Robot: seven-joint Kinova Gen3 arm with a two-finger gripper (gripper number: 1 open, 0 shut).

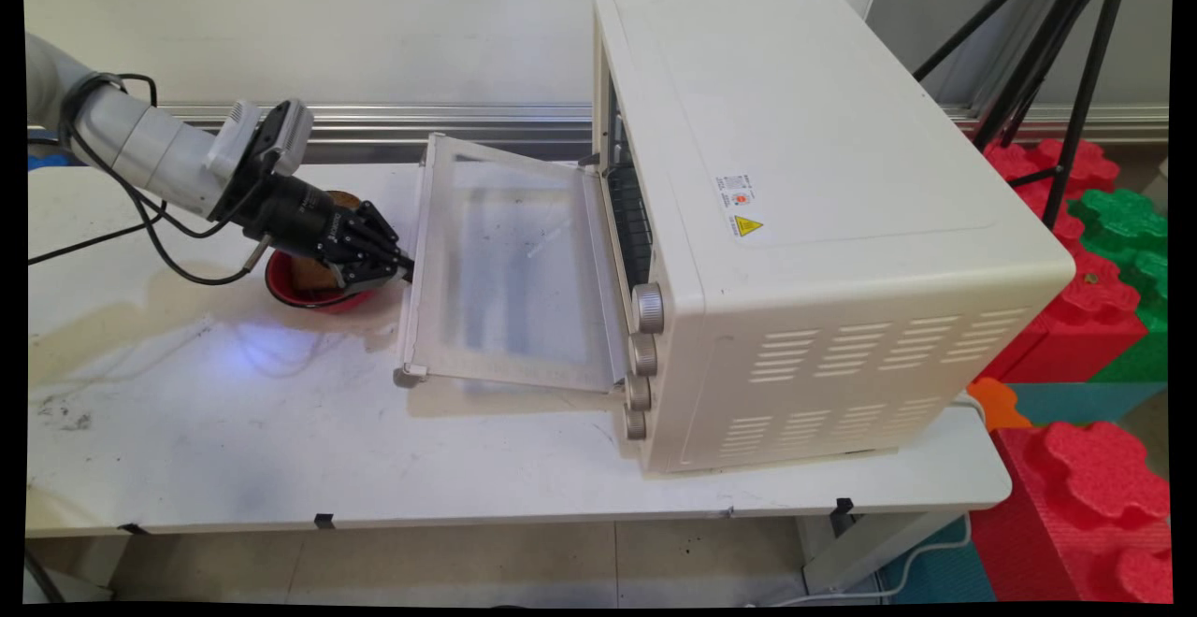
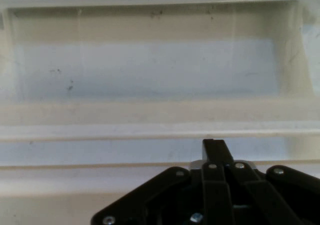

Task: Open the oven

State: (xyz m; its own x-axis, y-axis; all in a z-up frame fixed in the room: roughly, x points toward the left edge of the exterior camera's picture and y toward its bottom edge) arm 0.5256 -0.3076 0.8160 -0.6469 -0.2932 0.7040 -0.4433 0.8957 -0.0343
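Gripper (image 1: 404, 267): black, two-fingered, on the white arm; fingers drawn together into a single narrow tip, nothing held between them. In the hand view the closed tip (image 2: 216, 150) pointed straight at the oven door's outer edge.

Oven door (image 1: 510, 262): glass-paned, cream-framed, let down nearly flat; lay directly ahead of the fingertips, which met or all but met its free edge; contact could not be confirmed. Handle bar (image 1: 413, 271) ran crosswise to the gripper's pointing direction, its length spread to either side of the tip.

Toaster oven (image 1: 804, 215): cream, beyond the door, farther along the same line.

Red bowl (image 1: 313, 288): just beneath and behind the gripper, brown contents inside, partly hidden by the linkage.

White table (image 1: 281, 430): bore all the above.
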